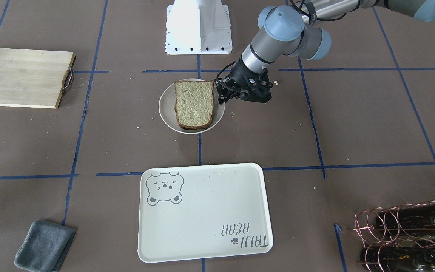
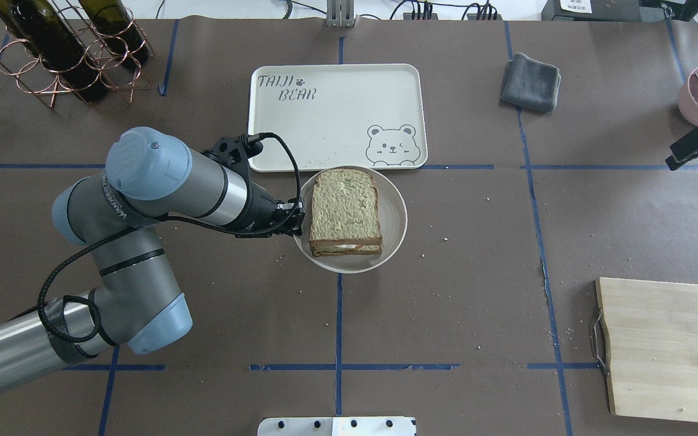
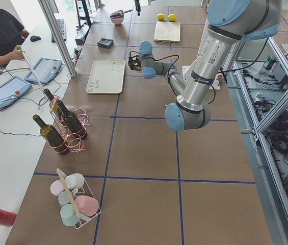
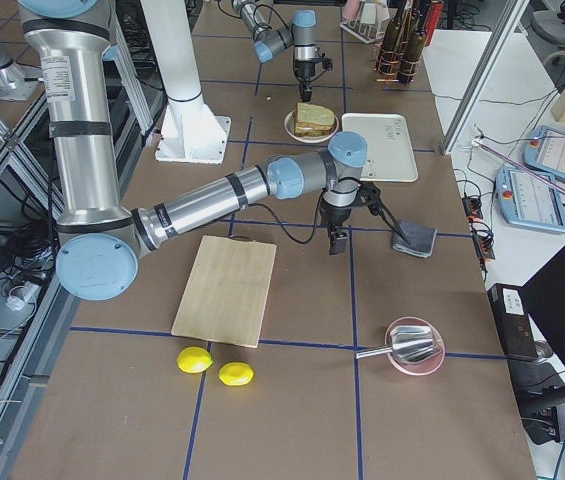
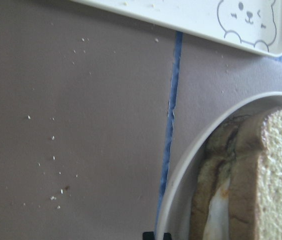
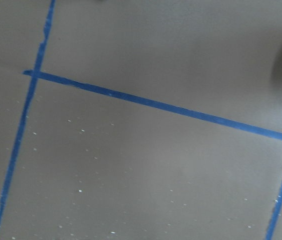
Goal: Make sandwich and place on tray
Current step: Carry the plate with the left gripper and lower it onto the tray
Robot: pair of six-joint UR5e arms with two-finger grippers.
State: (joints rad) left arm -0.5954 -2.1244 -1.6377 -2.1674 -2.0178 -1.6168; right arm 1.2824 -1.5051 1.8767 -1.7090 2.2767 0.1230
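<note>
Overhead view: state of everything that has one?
sandwich: assembled, on the plate, not on the tray
tray: no sandwich on it yet
plate: holds the sandwich
left gripper: at the plate's rim, jaws unclear
right gripper: off to the side, jaws unclear
cloth: folded

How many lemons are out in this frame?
2. One lemon and a second lemon lie side by side just off the short end of the wooden board, toward the robot's right. None appears hidden.
</note>
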